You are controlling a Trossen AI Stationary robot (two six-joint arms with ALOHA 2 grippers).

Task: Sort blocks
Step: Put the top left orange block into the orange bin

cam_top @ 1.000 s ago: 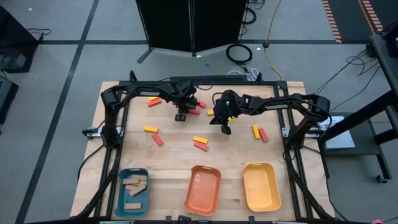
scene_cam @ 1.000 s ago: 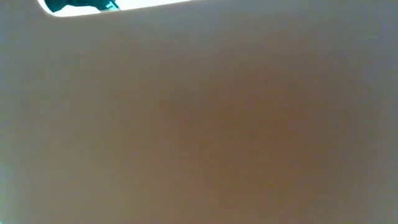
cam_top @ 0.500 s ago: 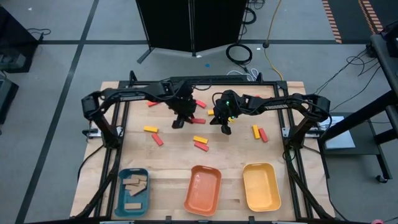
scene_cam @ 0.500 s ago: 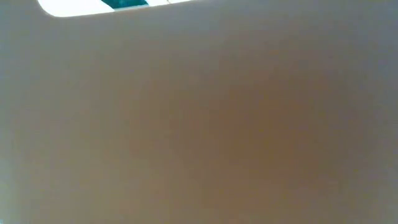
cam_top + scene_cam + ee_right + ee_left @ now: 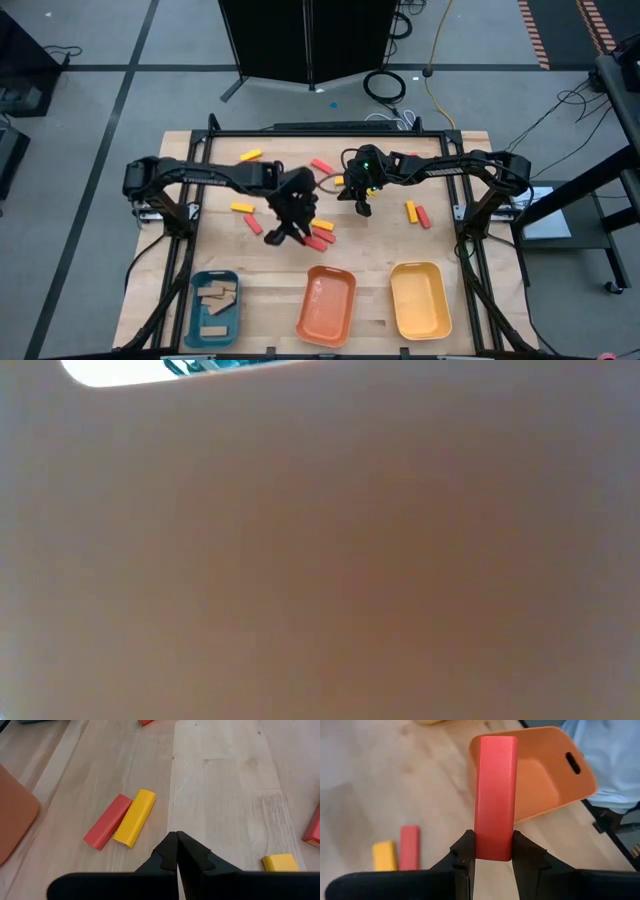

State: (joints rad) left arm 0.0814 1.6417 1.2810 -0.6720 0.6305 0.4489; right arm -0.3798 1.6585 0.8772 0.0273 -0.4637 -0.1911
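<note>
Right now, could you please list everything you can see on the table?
red blocks: about four, red, scattered on the table
held red block: one, red, in left gripper
yellow blocks: about five, yellow, scattered
tan blocks: several, tan, in blue tray
orange tray: one, orange, empty, front middle
yellow tray: one, yellow, empty, front right
left gripper: dark, near orange tray
right gripper: dark, shut, empty, mid-table

light: bright, even | shadows: soft | low view: blurred brown, nothing resolvable
</note>
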